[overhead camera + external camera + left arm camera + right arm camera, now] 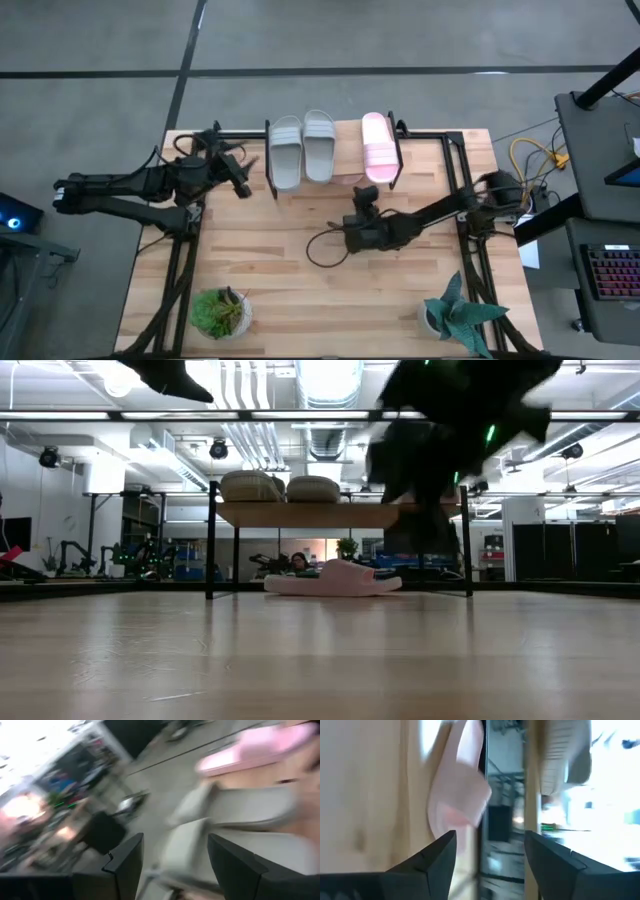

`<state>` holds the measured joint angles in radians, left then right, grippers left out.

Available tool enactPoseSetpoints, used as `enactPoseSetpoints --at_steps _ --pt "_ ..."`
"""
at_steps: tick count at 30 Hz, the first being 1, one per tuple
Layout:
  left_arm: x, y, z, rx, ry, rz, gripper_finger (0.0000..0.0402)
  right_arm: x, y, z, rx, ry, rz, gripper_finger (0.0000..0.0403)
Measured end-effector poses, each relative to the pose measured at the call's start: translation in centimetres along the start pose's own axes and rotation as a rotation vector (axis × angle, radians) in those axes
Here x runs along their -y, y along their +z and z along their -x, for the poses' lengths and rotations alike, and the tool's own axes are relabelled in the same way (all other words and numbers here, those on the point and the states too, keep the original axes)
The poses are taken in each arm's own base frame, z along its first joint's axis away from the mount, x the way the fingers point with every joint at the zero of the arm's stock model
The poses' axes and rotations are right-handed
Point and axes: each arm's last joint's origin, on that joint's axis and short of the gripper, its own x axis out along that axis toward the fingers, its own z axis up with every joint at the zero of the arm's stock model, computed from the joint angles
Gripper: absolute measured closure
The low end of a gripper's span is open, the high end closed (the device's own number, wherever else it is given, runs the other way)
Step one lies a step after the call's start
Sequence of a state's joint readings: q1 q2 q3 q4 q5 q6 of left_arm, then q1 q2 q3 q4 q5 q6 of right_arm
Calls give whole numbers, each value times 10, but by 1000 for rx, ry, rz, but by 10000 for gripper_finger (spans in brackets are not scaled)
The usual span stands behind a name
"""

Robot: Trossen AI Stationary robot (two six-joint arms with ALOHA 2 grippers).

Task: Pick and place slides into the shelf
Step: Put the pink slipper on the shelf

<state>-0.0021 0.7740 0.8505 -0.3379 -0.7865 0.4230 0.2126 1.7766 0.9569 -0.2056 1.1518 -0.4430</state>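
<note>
The shelf (335, 182) stands at the table's far middle. On its plank top lie two pale grey slides (302, 148), side by side, and one pink slide (377, 146). A second pink slide (335, 578) rests sole down on the table under the shelf. My right gripper (362, 197) hovers just in front of the shelf, open and pointing at this lower pink slide (460, 795), with nothing between its fingers. To the left of the shelf, my left gripper (241, 178) stays raised and open, facing the grey slides (235, 815).
Two potted plants stand near the front edge, one left (220, 312) and one right (460, 315). A black cable (320, 245) loops from the right arm above the table. The shelf's thin black legs (210, 540) frame the space under the plank.
</note>
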Motion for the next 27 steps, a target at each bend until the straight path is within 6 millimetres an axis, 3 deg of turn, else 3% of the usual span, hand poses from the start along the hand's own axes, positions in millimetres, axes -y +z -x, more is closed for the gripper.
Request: enactPoseSetpoints --at_steps 7,15,20,27 --pt "23 12 -9 104 -198 -29 198 65 -19 56 219 77 -403 195" --pt "100 27 -35 107 -249 -223 198 122 -71 120 331 -90 -713 213" --pt "145 38 -47 114 -235 -276 198 143 -106 129 389 -67 -847 218" --pt "204 55 -67 150 -235 -244 198 141 -137 126 407 -62 -903 219"
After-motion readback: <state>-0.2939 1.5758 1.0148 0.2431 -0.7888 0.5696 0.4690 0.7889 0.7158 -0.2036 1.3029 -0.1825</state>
